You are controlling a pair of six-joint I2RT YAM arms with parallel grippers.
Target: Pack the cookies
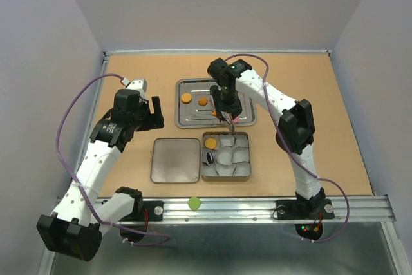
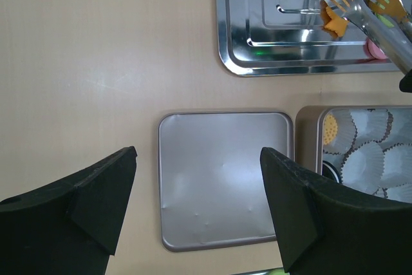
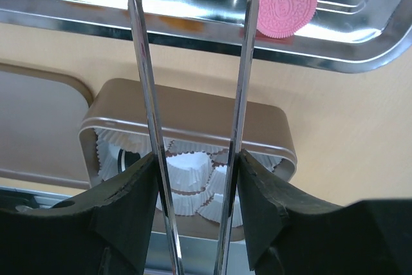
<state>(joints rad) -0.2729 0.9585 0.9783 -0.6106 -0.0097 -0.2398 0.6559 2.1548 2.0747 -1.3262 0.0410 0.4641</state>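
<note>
My right gripper (image 1: 228, 109) (image 3: 196, 159) is shut on a pair of steel tongs (image 3: 145, 82), whose arms stand apart. The tong tips (image 2: 351, 1) hover over an orange cookie (image 2: 335, 24) on the steel tray (image 1: 215, 120). Two more orange cookies (image 1: 186, 98) (image 1: 202, 101) lie further left on the tray. A pink cookie (image 3: 288, 1) and a green one (image 2: 386, 20) lie by the tray's near right edge. The gold tin (image 1: 244, 173) of white paper cups holds an orange cookie (image 1: 211, 142) and a black one (image 1: 209, 157). My left gripper (image 1: 153, 113) (image 2: 196, 152) is open and empty above the table left of the tray.
The lid (image 1: 175, 160) lies flat just left of the tin, both in front of the tray. A small green disc (image 1: 194, 203) sits on the metal rail at the table's near edge. White walls close in the table on three sides.
</note>
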